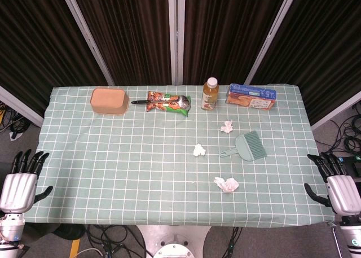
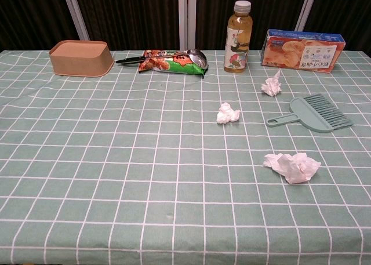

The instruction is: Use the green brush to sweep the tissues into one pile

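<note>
The green brush lies flat on the right half of the table, handle pointing left, bristles to the right. Three crumpled white tissues sit around it: one behind it, one to its left, one nearer the front edge. My left hand hangs off the table's front left corner, fingers apart, holding nothing. Off the front right corner my right hand is likewise open and empty. Neither hand shows in the chest view.
Along the back edge stand a tan box, a snack bag with a spoon on it, a juice bottle and a biscuit box. A green checked cloth covers the table.
</note>
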You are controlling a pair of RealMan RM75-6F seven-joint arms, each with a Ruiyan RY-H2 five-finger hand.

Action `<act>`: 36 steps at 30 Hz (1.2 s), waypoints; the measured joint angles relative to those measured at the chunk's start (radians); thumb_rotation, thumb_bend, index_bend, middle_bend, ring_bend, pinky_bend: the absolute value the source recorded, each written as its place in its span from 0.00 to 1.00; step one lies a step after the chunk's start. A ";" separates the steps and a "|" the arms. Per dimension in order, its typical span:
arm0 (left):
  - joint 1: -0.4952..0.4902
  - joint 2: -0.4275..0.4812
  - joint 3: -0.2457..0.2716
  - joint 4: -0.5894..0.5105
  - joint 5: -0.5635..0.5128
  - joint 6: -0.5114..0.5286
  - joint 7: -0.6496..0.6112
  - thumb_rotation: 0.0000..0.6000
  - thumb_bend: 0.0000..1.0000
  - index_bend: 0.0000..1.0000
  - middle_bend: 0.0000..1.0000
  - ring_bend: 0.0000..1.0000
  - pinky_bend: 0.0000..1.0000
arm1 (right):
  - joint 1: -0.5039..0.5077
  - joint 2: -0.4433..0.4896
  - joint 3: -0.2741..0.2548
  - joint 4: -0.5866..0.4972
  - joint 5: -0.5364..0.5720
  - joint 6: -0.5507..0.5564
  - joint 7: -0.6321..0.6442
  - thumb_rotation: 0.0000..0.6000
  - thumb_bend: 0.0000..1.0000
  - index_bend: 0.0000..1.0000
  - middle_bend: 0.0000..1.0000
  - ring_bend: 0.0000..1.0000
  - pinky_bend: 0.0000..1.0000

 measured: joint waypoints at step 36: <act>0.006 -0.002 -0.002 0.000 -0.046 -0.021 -0.030 1.00 0.16 0.12 0.12 0.00 0.00 | 0.506 -0.359 0.112 0.217 0.097 -0.648 -0.351 1.00 0.23 0.31 0.28 0.05 0.02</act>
